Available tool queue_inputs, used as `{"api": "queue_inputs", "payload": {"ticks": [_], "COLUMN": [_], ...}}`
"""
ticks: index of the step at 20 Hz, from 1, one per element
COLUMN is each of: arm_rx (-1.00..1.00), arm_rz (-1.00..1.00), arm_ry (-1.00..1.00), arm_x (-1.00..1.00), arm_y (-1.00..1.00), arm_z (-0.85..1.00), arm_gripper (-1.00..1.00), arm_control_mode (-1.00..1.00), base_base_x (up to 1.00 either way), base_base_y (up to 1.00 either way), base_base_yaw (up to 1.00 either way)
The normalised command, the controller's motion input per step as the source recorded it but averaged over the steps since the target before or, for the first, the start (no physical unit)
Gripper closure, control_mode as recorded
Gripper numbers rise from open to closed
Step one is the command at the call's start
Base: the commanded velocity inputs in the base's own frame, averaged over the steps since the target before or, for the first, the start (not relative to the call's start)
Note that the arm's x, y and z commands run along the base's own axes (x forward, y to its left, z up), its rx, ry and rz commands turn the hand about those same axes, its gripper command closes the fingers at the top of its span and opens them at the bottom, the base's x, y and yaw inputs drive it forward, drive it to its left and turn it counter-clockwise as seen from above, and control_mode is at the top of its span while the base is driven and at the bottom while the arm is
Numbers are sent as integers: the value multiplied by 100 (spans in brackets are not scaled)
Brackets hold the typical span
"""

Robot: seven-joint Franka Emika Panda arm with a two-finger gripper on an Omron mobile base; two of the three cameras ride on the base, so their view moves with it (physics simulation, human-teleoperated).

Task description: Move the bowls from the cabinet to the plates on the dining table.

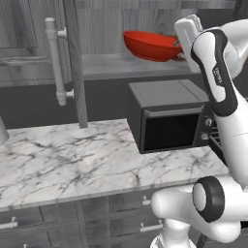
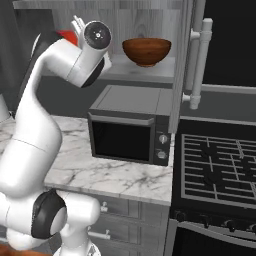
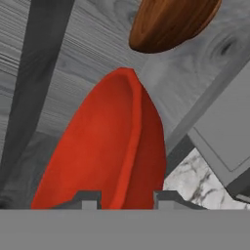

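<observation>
The red bowl hangs tilted just above the grey shelf of the open cabinet. My gripper is shut on the red bowl, its rim standing between the two fingertips. My white hand reaches it from the right. The brown bowl sits upright on the same shelf, to the right of the red one, and appears at the top of the hand view as the brown bowl. The plates and the dining table are out of view.
A black microwave stands on the marble counter right under the shelf. The cabinet door with its long bar handle stands open at the left, another handle at the right. A stove lies to the right.
</observation>
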Motion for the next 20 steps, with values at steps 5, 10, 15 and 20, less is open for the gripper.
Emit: {"api": "queue_inputs", "payload": {"ticks": [5, 10, 15, 20], "arm_rx": [-3, -4, -4, -4], "arm_rz": [0, 0, 0, 0], "arm_ry": [-2, -3, 0, 0], "arm_x": [-62, -62, -60, -59], "arm_y": [-10, -14, -26, -27], "arm_z": [-4, -8, -7, -6], "arm_gripper": [100, 100, 100, 100], "arm_control_mode": [-100, -100, -100, -100], "base_base_x": [0, 0, 0, 0], "base_base_y": [0, 0, 0, 0], "base_base_yaw": [0, 0, 0, 0]}}
